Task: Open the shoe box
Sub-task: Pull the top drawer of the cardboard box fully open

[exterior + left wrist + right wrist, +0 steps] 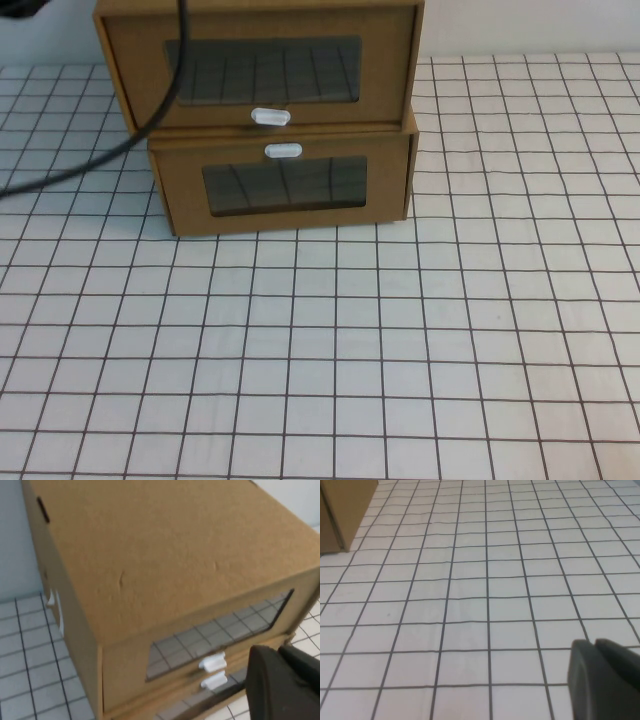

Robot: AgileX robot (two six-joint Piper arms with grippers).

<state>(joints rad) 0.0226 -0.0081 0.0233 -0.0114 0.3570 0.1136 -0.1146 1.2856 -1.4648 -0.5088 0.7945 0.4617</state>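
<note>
White table (420, 340) ruled with a black grid is seen throughout, and two cardboard shoe boxes are stacked at its far side, left of the middle. The upper shoe box (260, 60) is set slightly askew on the lower shoe box (285, 190); both are shut, the upper handle (270, 117) lying just above the lower handle (283, 151). The approach is judged to be the step in hand, with nothing yet gripped. The left gripper (278, 680) is held high and to the left of the boxes, away from both handles; whether it is open or closed cannot be told. The right gripper (600, 680) is parked low over bare table, well apart from the boxes, its jaws closed on nothing. Next, one handle must be singled out and pulled straight forward. Plenty of table is left in front for that pull; a black cable (100, 165) hung across the left part of the upper shoe box's front should be avoided.
</note>
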